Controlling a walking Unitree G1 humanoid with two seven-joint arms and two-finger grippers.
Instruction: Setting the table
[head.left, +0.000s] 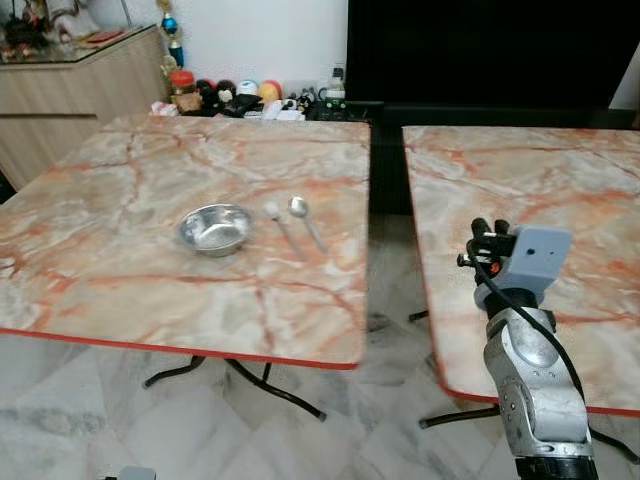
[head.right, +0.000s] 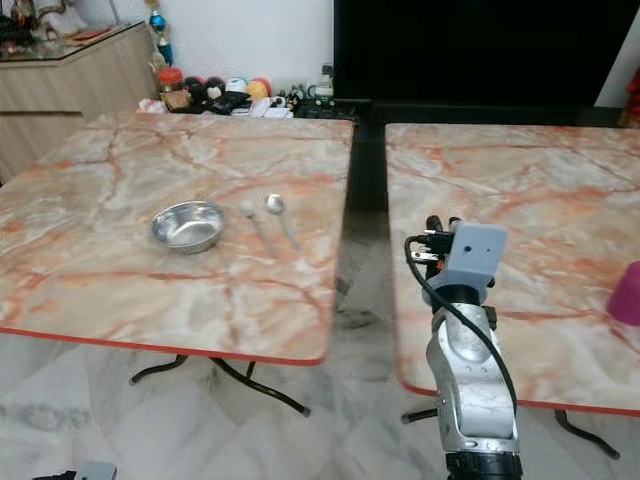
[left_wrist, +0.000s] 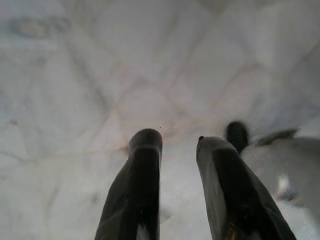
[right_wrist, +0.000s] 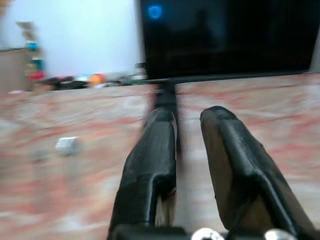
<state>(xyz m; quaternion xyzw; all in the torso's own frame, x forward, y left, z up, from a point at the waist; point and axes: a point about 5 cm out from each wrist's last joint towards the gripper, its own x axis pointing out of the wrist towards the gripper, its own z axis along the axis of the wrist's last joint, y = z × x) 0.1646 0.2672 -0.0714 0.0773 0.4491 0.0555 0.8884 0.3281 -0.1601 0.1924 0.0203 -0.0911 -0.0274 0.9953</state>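
Left eye view: on the left marble-patterned desk (head.left: 120, 250) sits the round shiny steel bowl (head.left: 214, 228), with 2 slim metal spoons (head.left: 296, 222) lying side by side just beside it, on the side nearer the gap between the desks. Your right end effector (head.left: 490, 235) is raised near the front edge of the right marble-patterned desk (head.left: 560, 170).

Right eye view: a pink object (head.right: 627, 294) stands at the frame edge on the right desk; you cannot identify it.

Left wrist view: the left end effector (left_wrist: 177, 145) hangs over pale floor tiles, fingers slightly apart, empty.

Right wrist view: blurred; fingers slightly apart, holding nothing. Before you reach for the next item, let the arm settle, then approach level with the desk surface.
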